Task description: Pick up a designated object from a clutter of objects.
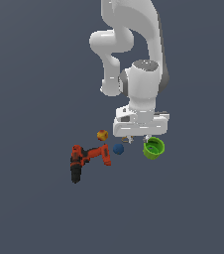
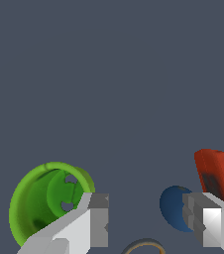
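Risk: gripper [image 2: 146,225] jaws apart, straddling bare floor; cup [image 2: 39,201] sits outside one finger, ball [image 2: 176,208] at other. Descent could knock cup aside or catch ball.

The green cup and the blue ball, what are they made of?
The green cup looks like smooth, slightly shiny plastic: one bright even colour, thin walls, small holes in its bottom. The blue ball looks matte, maybe rubber or plastic: plain dark blue with soft shading and no sharp gleam. These are simulator renders, so both are guesses from looks.
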`<act>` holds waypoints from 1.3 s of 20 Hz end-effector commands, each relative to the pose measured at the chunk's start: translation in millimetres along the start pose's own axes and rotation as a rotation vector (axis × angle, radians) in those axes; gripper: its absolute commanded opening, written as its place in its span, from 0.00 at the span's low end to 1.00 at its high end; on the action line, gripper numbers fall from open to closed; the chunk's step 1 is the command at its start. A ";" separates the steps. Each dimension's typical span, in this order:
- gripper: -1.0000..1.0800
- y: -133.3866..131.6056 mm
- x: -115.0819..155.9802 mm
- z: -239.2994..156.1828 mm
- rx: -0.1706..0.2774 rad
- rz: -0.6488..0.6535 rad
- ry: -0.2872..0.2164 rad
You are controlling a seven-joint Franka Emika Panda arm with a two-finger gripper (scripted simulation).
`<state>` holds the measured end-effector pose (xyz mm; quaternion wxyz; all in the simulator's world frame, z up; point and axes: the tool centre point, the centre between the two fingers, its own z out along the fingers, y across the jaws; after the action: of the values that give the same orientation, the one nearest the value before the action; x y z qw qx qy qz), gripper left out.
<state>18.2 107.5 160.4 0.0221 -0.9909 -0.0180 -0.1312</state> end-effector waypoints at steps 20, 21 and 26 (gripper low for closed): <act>0.62 -46.8 -47.6 54.8 0.053 -0.008 0.102; 0.62 -47.0 -47.9 55.0 0.053 -0.008 0.103; 0.62 -46.9 -47.5 56.8 0.053 -0.009 0.101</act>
<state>-15.2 155.6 96.2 0.0486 -0.9820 -0.0247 -0.1807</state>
